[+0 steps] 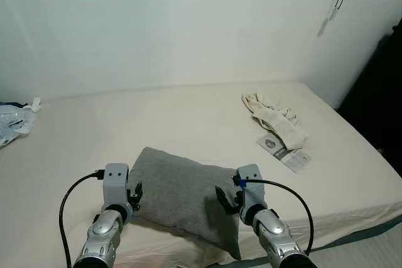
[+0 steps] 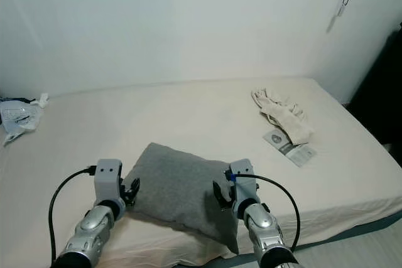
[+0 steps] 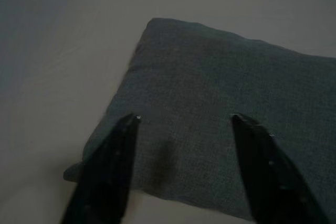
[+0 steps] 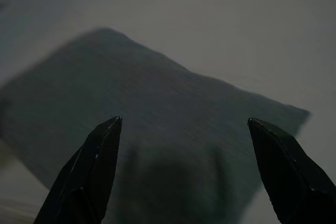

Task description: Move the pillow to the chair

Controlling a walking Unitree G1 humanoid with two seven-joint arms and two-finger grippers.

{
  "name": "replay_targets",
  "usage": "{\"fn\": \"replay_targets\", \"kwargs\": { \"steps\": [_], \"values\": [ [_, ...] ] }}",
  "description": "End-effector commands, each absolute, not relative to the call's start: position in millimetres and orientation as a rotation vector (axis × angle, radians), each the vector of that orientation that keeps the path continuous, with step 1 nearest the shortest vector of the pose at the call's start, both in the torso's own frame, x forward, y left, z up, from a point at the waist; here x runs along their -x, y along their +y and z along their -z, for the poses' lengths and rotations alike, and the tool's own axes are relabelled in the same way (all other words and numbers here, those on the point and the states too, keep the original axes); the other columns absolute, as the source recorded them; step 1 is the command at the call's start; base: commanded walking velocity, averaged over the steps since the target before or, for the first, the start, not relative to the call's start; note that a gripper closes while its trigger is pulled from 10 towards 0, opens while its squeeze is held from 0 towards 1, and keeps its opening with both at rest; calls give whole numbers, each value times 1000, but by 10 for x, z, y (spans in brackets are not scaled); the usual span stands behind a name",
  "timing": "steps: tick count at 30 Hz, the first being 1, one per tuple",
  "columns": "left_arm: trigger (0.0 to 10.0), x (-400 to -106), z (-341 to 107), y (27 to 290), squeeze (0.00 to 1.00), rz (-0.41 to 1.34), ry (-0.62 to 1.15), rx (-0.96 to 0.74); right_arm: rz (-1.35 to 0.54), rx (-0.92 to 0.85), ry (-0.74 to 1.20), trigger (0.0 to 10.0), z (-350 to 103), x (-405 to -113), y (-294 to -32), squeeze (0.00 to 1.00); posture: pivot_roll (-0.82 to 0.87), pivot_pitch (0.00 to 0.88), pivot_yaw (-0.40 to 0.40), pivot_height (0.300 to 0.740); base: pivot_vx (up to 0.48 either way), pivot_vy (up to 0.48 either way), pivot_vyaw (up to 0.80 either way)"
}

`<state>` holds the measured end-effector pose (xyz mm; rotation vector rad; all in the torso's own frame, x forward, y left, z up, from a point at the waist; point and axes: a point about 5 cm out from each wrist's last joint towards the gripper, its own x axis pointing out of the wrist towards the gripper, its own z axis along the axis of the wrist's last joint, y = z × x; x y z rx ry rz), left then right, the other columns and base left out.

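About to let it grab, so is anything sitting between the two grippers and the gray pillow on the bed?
Nothing visible does. The left gripper and right gripper are open, one at each end of the pillow.

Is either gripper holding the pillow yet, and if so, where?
No. Left gripper and right gripper are open beside the pillow's ends.

Both silver arms reached forward and a little inward, each with a black cable that looped from its wrist. The left gripper (image 1: 134, 195) had its two black fingers spread wide apart. The right gripper (image 1: 225, 199) also held its fingers (image 4: 94, 166) widely separated, pointing forward and down.
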<state>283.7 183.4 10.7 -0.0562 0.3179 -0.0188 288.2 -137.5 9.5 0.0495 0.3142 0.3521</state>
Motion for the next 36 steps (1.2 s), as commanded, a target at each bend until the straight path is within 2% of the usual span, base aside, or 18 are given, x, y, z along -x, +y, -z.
{"fn": "replay_targets", "kwargs": {
  "steps": [1, 14, 19, 21, 22, 24, 25, 26, 27, 28, 31, 36],
  "values": [
    [10000, -2808, -92, 1850, 1000, 12, 317, 69, -365, -97, 292, 10000, -111, -2869, -1366, 1000, -59, 44, -51, 740, 0, 0, 0],
    [10000, -2765, -61, 1922, 1000, -2, 343, 88, -439, -124, 282, 10000, -118, -2838, -1327, 1000, -56, 43, -52, 740, 0, 0, 0],
    [10000, -2737, 51, 2028, 1000, -96, 492, 94, -358, 15, 340, 10000, -68, -2864, -1406, 1000, -50, 40, -55, 740, 0, 0, 0],
    [10000, -2720, 98, 2039, 1000, -114, 555, 163, -334, 14, 343, 10000, -73, -2880, -1439, 631, -50, 40, -55, 740, 0, 0, 0],
    [10000, -2702, 132, 2024, 1000, -102, 599, 213, -327, 12, 336, 10000, -81, -2885, -1452, 0, -48, 39, -54, 740, 0, 0, 0],
    [10000, -2684, 157, 2017, 1000, -92, 632, 240, -332, 14, 338, 10000, -82, -2887, -1457, 0, -48, 37, -53, 740, 0, 0, 0],
    [10000, -2669, 177, 2013, 624, -86, 656, 257, -335, 15, 337, 10000, -84, -2887, -1460, 0, -48, 37, -53, 740, 0, 0, 0],
    [10000, -2655, 196, 2015, 90, -92, 672, 288, -337, 16, 335, 10000, -85, -2885, -1463, 0, -47, 35, -53, 740, 0, 0, 0],
    [10000, -2655, 196, 2015, 90, -92, 672, 288, -337, 16, 335, 10000, -85, -2885, -1463, 0, -47, 35, -53, 740, 0, 0, 0],
    [10000, -2651, 212, 2016, 0, -131, 684, 396, -335, 12, 333, 10000, -90, -2889, -1462, 0, -49, 32, -52, 740, 0, 0, 0],
    [10000, -2657, 210, 2004, 0, -153, 680, 465, -338, -1, 315, 10000, -111, -2895, -1452, 0, -51, 31, -51, 730, 0, 0, 0],
    [10000, -2649, 218, 2004, 0, -149, 695, 392, -334, 1, 304, 10000, -126, -2903, -1441, 0, -55, 28, -57, 710, 0, 0, 0]
  ]
}}
